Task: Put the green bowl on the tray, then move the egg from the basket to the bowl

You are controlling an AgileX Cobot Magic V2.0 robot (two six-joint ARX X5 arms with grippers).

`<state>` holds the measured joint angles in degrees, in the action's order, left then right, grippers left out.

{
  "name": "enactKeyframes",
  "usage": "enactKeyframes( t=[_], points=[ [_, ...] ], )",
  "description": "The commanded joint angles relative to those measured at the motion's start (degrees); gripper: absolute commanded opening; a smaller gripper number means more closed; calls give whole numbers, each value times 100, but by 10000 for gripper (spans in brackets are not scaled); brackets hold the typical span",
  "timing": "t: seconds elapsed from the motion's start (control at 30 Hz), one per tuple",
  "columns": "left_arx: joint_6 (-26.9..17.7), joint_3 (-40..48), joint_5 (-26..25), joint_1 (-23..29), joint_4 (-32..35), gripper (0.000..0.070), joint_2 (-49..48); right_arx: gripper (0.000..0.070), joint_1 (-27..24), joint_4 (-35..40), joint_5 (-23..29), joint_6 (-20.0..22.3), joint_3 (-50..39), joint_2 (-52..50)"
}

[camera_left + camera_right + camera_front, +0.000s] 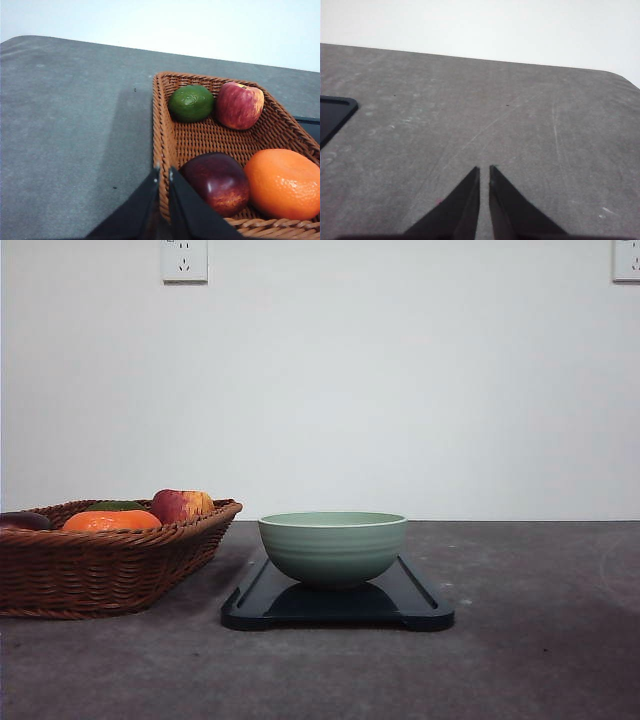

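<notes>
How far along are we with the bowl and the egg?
Done: the green bowl sits on the tray. In hand: nothing; the left gripper is nearly shut and empty by the basket rim, and the right gripper is nearly shut over bare table. Left: the egg transfer. The basket shows a lime, an apple, a dark red fruit and an orange; I can't spot an egg.

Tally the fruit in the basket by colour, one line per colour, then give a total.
Fruit in the wicker basket, as seen from the left wrist view:
Green: 1, a lime-like green fruit
Red and yellow: 1, an apple
Dark red: 1, a dark red fruit
Orange: 1, an orange
Total: 4
</notes>
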<state>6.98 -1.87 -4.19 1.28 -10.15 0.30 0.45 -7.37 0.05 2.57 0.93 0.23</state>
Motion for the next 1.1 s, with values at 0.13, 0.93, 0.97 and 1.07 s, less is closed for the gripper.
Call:
enactKeyframes(
  t=[0.13, 0.93, 0.97, 1.07],
  points=[
    [-2, 109, 17, 4, -20, 20, -11, 28, 17, 174, 0, -74, -24, -2],
    [-2, 109, 17, 4, -20, 20, -11, 28, 17, 174, 0, -74, -24, -2],
    [-2, 109, 17, 4, -20, 20, -11, 28, 17, 174, 0, -74, -24, -2],
    [-2, 109, 17, 4, -20, 20, -11, 28, 17, 174, 0, -74, -24, -2]
  ],
)
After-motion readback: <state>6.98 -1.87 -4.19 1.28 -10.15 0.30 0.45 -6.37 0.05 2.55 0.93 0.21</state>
